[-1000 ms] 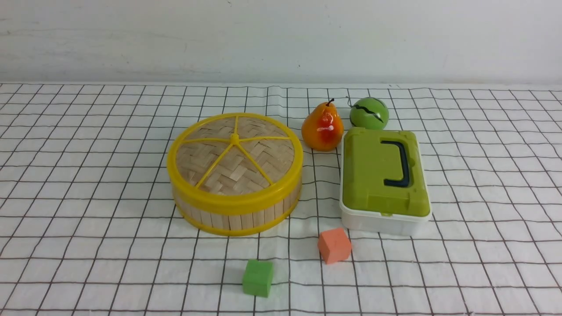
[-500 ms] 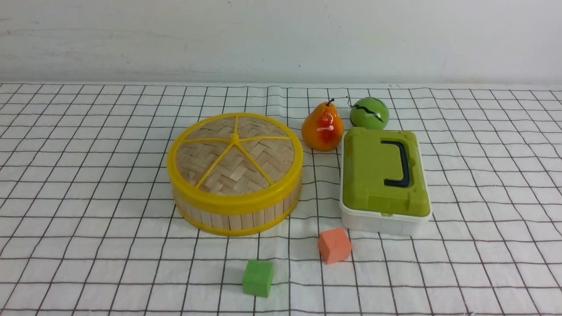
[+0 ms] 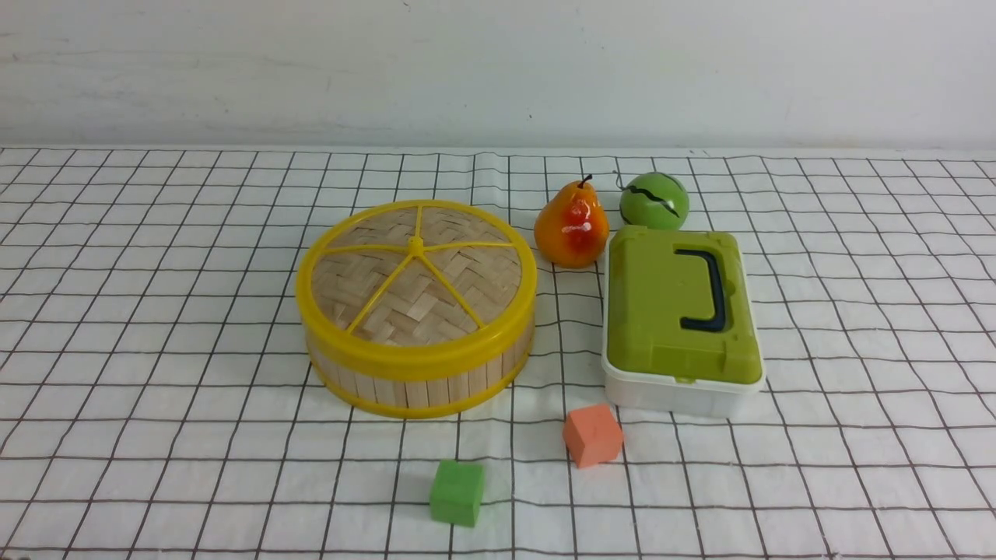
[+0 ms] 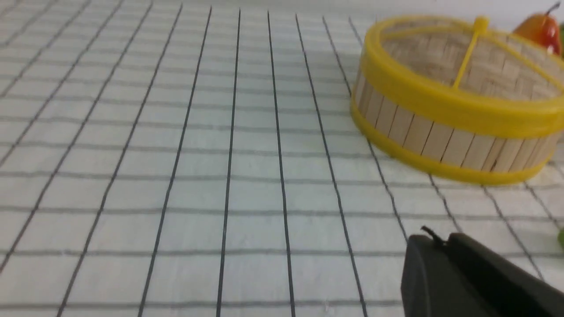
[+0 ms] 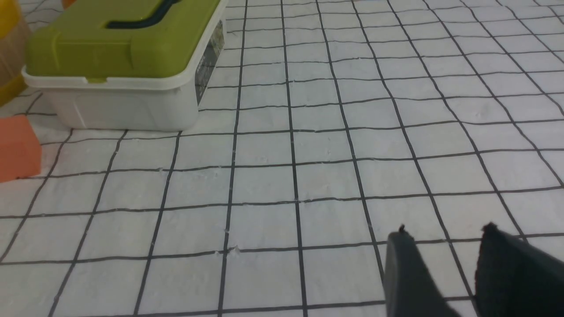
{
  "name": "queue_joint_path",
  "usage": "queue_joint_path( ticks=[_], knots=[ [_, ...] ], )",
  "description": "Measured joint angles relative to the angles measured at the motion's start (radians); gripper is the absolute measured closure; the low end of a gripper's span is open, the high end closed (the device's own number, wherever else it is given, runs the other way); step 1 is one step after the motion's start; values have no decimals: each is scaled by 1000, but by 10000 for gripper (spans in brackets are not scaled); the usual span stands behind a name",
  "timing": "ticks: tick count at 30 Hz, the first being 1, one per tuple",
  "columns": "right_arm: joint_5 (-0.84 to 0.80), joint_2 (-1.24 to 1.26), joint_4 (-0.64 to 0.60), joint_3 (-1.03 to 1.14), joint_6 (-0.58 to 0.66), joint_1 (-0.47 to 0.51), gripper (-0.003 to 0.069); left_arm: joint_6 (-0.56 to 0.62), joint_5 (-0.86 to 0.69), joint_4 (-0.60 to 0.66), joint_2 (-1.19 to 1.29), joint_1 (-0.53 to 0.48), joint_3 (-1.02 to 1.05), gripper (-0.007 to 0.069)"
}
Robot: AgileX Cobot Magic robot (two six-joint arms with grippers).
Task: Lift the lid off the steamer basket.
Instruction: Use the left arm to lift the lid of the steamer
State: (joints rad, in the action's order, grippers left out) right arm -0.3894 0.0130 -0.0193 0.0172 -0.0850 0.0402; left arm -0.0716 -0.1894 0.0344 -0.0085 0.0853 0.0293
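While lid [image 4: 440, 61] sits on basket [image 4: 423, 132], left claw [image 4: 443, 237], tips together, hangs well apart; right claw [image 5: 445, 231] parted, empty.

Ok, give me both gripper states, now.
Left gripper: jaws nearly together, holding nothing; shut or slightly parted cannot be told.
Right gripper: open, holding nothing.

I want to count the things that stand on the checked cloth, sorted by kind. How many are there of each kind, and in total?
Containers with lids: 2 (steamer basket, white box)
Fruits: 2 (pear, green round fruit)
Cubes: 2 (orange cube, green cube)
Total: 6
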Motion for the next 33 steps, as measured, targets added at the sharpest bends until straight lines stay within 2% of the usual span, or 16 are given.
queue_joint_path(
  ticks=[6,14,18,20,22,24,25,28,29,30,33],
  knots=[
    [0,0,0,0,0,0,419,0,259,0,0,0,0,569],
    [0,0,0,0,0,0,419,-34,351,2,0,0,0,560],
    [0,0,0,0,0,0,419,-190,423,68,0,0,0,555],
    [0,0,0,0,0,0,419,-352,531,112,0,0,-4,555],
    [0,0,0,0,0,0,419,-384,538,112,0,0,-34,566],
    [0,0,0,0,0,0,419,-382,515,100,0,0,-84,590],
    [0,0,0,0,0,0,419,-367,441,88,1,0,-168,632],
    [0,0,0,0,0,0,419,-316,200,66,74,0,-384,637],
    [0,0,0,0,0,0,419,-312,182,64,83,0,-397,637],
    [0,0,0,0,0,0,419,-272,41,38,166,0,-484,637],
    [0,0,0,0,0,0,419,-209,-147,-26,329,0,-596,637]
  ],
)
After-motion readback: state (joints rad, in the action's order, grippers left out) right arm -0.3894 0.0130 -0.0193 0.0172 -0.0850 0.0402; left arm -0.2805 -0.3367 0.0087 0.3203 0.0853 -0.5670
